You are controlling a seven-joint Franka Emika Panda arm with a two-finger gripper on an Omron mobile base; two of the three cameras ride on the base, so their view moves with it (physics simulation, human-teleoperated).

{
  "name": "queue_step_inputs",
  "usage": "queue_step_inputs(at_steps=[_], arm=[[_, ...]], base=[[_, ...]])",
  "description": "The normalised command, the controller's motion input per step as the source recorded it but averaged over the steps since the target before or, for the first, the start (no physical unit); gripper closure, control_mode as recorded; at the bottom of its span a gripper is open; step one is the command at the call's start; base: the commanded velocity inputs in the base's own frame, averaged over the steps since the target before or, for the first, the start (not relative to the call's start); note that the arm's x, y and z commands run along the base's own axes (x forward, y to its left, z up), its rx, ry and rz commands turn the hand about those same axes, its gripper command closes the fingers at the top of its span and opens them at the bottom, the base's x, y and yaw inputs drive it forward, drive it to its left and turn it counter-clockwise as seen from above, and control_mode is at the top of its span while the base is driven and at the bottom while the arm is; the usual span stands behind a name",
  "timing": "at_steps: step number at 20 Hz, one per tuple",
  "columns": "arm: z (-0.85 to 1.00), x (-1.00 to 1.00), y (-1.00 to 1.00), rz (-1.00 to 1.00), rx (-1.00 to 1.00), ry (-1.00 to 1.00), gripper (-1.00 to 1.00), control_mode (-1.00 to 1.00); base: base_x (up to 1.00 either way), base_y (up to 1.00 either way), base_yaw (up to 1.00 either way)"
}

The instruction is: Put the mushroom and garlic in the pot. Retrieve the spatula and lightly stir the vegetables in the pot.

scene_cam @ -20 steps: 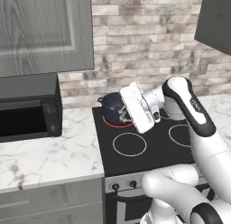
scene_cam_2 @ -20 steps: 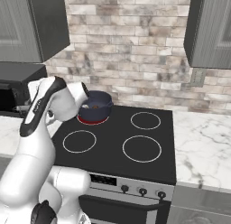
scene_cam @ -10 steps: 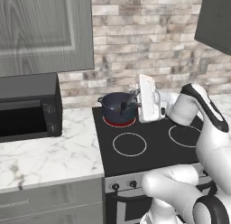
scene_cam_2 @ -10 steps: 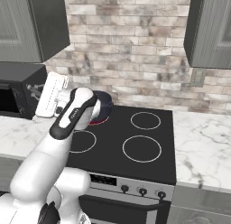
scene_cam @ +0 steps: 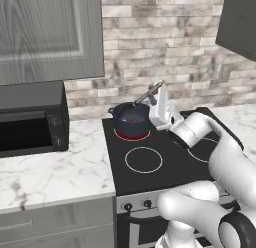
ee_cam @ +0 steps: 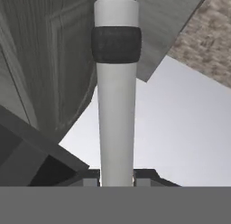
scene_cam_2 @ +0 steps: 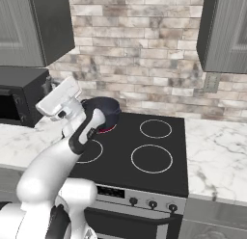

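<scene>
Now, in the left base view, the dark navy round pot [scene_cam: 131,120] sits on the back left burner of the black glass stovetop [scene_cam: 150,157], just left of centre in the frame. A small reddish-brown speck inside it may be the mushroom; the garlic cannot be made out. The white arm's two-finger gripper [scene_cam: 159,88] is tipped upward just right of the pot, closed around the slim silver-handled spatula [scene_cam: 148,95], which slants down towards the pot's rim. A second ago the hand lay lower, across the pot; it has since swung up and to the right, but the spatula's head is still down inside the pot.

From the right base view, the pot [scene_cam_2: 104,113] shows at centre left, partly hidden behind the white arm [scene_cam_2: 79,132], whose hand points to the upper left.

Through the hand view, the spatula's pale shaft [ee_cam: 117,105] with a dark band runs straight up the middle, clamped at the bottom, with grey cabinet [ee_cam: 54,60] behind. Stirring seems either paused or nearly finished.
</scene>
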Motion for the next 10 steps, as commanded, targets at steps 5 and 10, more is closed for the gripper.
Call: queue_step_inputs(at_steps=[5, 10], arm=[[0.1, 0.55, -0.44, 0.04, -0.01, 0.1, 1.0, -1.0], [0.1, 0.28, -0.38, 0.0, -0.39, 0.14, 1.0, -1.0]], base=[[0.0, 0.0, 0.0], [0.0, 0.0, 0.0]])
